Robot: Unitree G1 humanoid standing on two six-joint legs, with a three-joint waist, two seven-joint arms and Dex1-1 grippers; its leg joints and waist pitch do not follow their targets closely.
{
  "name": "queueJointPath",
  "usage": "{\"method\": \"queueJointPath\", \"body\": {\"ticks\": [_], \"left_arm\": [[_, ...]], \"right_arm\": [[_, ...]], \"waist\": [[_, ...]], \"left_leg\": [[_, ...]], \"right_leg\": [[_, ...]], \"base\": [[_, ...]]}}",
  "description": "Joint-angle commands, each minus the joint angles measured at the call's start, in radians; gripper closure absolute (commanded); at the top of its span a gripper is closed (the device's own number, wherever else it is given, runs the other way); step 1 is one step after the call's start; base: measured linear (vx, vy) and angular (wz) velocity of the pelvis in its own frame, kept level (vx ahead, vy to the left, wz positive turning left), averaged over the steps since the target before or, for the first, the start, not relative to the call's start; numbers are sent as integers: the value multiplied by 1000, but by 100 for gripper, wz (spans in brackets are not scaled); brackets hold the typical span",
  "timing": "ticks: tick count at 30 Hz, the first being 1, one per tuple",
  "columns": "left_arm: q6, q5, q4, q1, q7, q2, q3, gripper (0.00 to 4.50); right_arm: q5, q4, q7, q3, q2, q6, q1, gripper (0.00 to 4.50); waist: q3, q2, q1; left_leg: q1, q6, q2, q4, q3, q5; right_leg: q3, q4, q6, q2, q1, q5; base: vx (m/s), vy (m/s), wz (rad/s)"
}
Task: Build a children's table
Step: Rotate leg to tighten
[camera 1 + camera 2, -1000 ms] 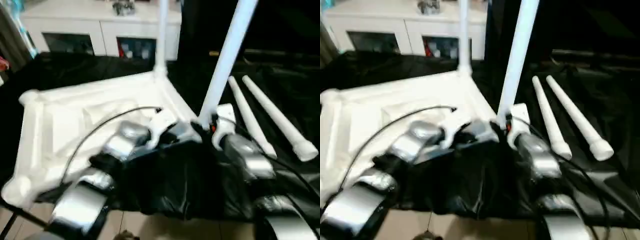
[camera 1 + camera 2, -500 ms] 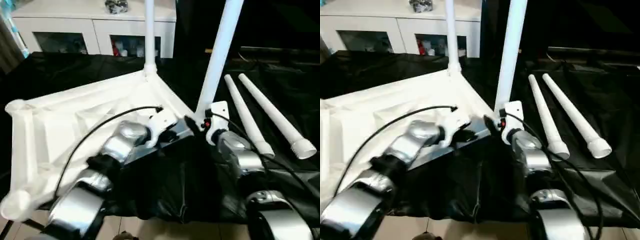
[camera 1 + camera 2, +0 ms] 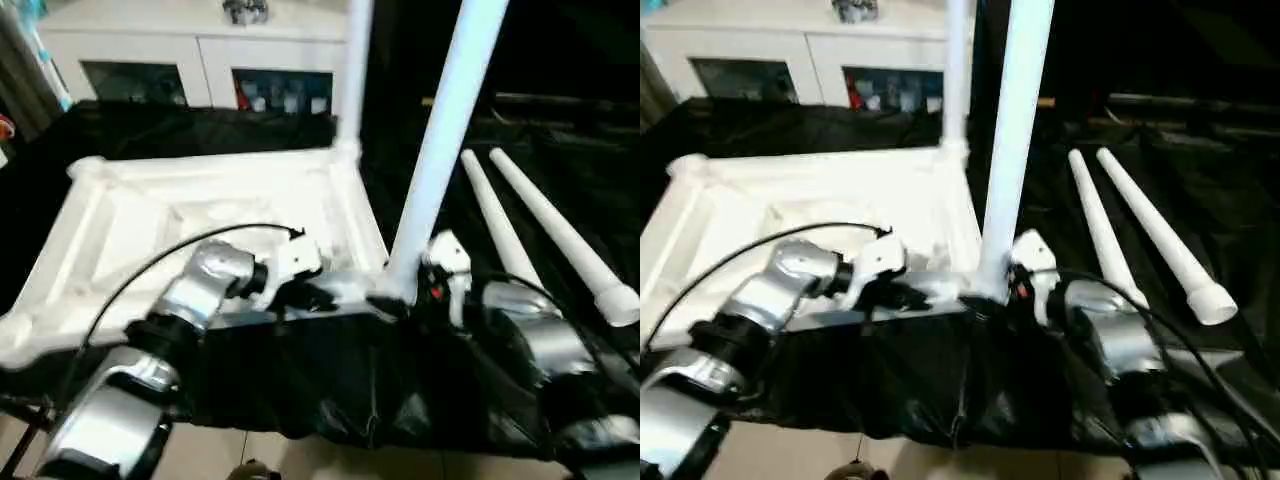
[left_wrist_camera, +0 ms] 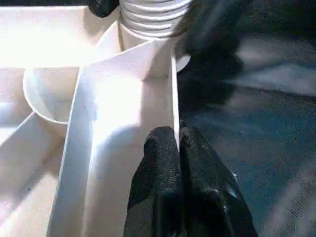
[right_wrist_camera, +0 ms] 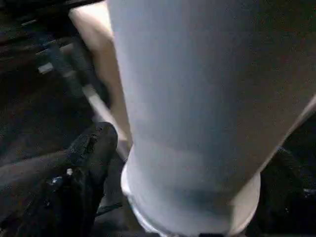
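The white table top [image 3: 130, 215] lies upside down on the black cloth, ribbed underside up. One leg [image 3: 352, 70] stands upright in its far right corner socket. A second leg [image 3: 440, 160] stands in the near right corner. My left gripper [image 4: 178, 140] is shut on the thin near rim of the top, close to that corner. My right gripper [image 5: 192, 158] sits at the base of the near leg, its fingers [image 5: 91, 150] spread on either side of it. Two loose legs [image 3: 495, 220] [image 3: 560, 235] lie side by side on the cloth to the right.
A white cabinet with glass doors [image 3: 200, 50] stands behind the work. The black cloth [image 3: 350, 380] hangs over the near edge, with light floor below. My silver forearms cross the front of the picture.
The table top has swung round, its near right corner coming toward me with both upright legs. The right fingers have spread wider around the near leg. The left grip is unchanged.
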Motion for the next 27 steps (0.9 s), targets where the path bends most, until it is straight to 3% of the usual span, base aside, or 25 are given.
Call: {"method": "queueJointPath", "body": {"ticks": [1, 8, 16, 19, 24, 25, 26, 27], "left_arm": [[-16, -10, -26, -1, -42, -10, -31, 450], [-20, -11, -18, -3, -96, 18, -36, 450], [-8, -7, -8, -3, -44, -14, -21, 450], [38, 3, 23, -26, 82, -77, 4, 450], [89, 15, 69, -68, 235, -157, 29, 450], [101, 20, 80, -77, 269, -174, 33, 450], [133, 38, 108, -103, 374, -221, 44, 450], [142, 44, 115, -109, 403, -233, 46, 450]], "right_arm": [[12, -37, 49, 36, 4, 13, 1, 83], [34, -122, 132, 69, -34, 61, 43, 152], [43, -137, 92, 61, -4, 86, 60, 165], [32, -71, -77, 6, 79, 79, 38, 166], [-8, 69, -336, -59, 178, 48, -23, 167], [-18, 97, -386, -68, 195, 41, -35, 167], [-54, 166, -555, -91, 248, 38, -77, 167], [-63, 185, -607, -99, 265, 40, -90, 168]], "waist": [[-64, 2, 0], [-63, -1, 11], [-63, -1, 13], [-62, -7, 10], [-57, -4, -7], [-58, -6, -6], [-57, 0, -10], [-55, -1, -16]], "left_leg": [[12, 65, 73, -74, -25, -226], [14, 48, 74, -76, -26, -233], [14, 41, 74, -75, -26, -228], [15, 29, 71, -76, -26, -241], [19, -6, 66, -81, -34, -278], [19, -2, 65, -81, -32, -279], [21, -8, 66, -80, -31, -273], [20, -14, 65, -82, -31, -276]], "right_leg": [[65, -78, -229, -97, 43, -187], [66, -81, -216, -99, 43, -216], [66, -81, -216, -100, 42, -220], [66, -85, -210, -102, 42, -257], [63, -99, -175, -105, 38, -382], [63, -103, -168, -104, 39, -387], [67, -101, -171, -104, 32, -366], [66, -100, -176, -102, 32, -364]], "base": [[0, 0, 0], [0, 0, 0], [0, 0, 0], [0, 0, 0], [0, 0, 0], [0, 0, 0], [0, 0, 0], [0, 0, 0]]}}
